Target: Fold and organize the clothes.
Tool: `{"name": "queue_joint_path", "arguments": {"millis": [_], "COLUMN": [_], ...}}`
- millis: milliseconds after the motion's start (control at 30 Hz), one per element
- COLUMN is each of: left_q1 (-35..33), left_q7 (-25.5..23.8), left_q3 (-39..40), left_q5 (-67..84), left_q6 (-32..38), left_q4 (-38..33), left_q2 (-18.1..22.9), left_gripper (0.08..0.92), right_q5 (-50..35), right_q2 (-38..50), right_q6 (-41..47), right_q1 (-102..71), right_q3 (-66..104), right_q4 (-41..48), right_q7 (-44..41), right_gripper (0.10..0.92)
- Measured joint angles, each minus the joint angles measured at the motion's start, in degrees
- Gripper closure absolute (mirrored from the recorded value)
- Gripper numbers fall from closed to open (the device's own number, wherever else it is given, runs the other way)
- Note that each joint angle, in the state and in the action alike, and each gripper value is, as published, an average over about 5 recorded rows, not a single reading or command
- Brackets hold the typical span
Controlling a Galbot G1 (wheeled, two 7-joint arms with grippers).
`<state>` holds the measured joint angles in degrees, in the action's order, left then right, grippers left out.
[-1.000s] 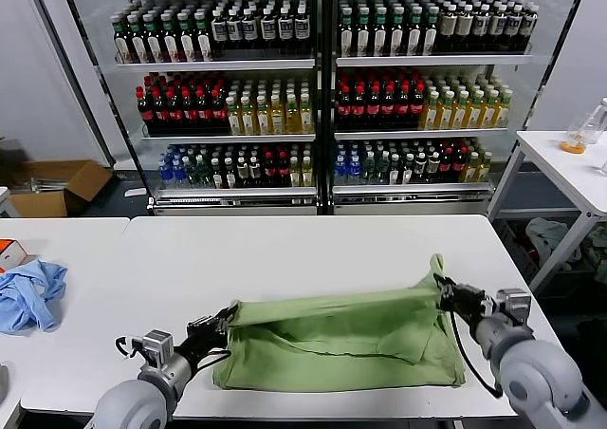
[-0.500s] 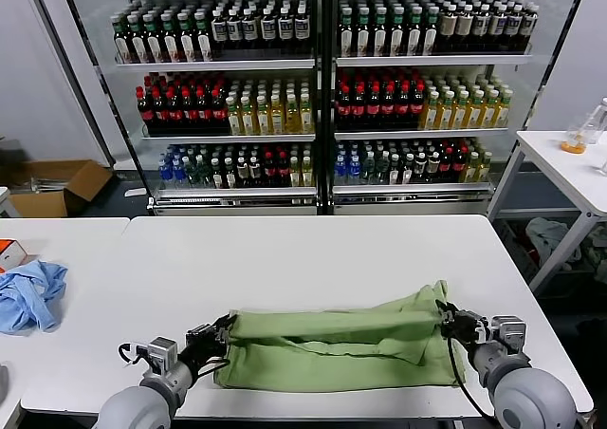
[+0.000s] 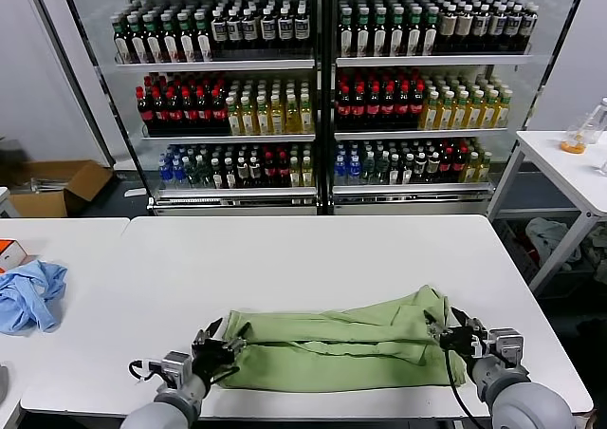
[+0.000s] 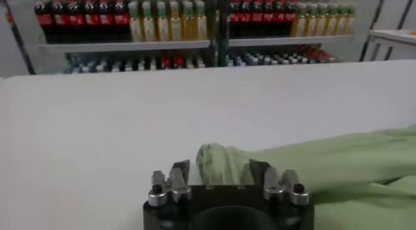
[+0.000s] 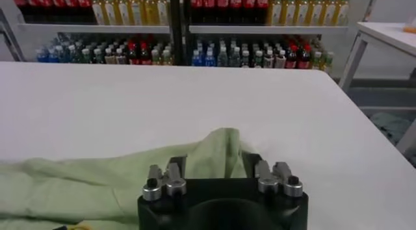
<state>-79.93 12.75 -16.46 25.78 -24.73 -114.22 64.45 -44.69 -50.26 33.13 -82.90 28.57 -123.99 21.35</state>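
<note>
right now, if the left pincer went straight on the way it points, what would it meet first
The bunched end of the green shirt, sitting between the open jaws of the left pincer. Beyond that, only white table, as far as visible.

The white rectangular table [image 3: 313, 249] carries one folded sage-green soft-fabric shirt [image 3: 332, 348] lying flat along its near edge, while a crumpled light blue cloth [image 3: 28, 294] lies on the adjoining white table [image 3: 66, 353].
</note>
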Motion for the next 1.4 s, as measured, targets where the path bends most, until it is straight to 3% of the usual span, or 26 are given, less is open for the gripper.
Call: {"name": "queue_joint_path", "arguments": {"millis": [133, 233, 633, 1000, 1400], "left_q1": [-0.37, -0.84, -2.39, -4.24, -5.4], "left_q7": [1.15, 1.47, 0.67, -1.72, -3.35], "left_q3": [0.35, 0.52, -0.4, -2.35, -11.09], "left_q5": [-1.68, -2.4, -0.96, 4.46, 12.09], "left_q6": [-0.04, 0.13, 0.69, 1.27, 1.21], "left_q4": [0.77, 1.1, 1.35, -0.05, -1.34], "left_q2": [2.81, 4.34, 7.78, 7.36, 2.8], "left_gripper": [0.218, 0.217, 0.548, 0.862, 0.895], "right_q5": [0.14, 0.15, -0.15, -0.5, -1.21], "right_q2": [0.06, 0.19, 0.69, 0.73, 0.98], "right_q6": [-0.02, -0.02, -0.04, -0.07, -0.14], "right_q1": [-0.11, -0.25, -0.71, -1.09, -0.75], "right_q3": [0.07, 0.27, 1.31, 2.42, 3.4], "right_q4": [-0.09, -0.33, -1.25, -2.31, -2.51], "right_q7": [0.04, 0.01, 0.16, 0.58, 0.7], "right_gripper": [0.224, 0.206, 0.203, 0.203, 0.203]}}
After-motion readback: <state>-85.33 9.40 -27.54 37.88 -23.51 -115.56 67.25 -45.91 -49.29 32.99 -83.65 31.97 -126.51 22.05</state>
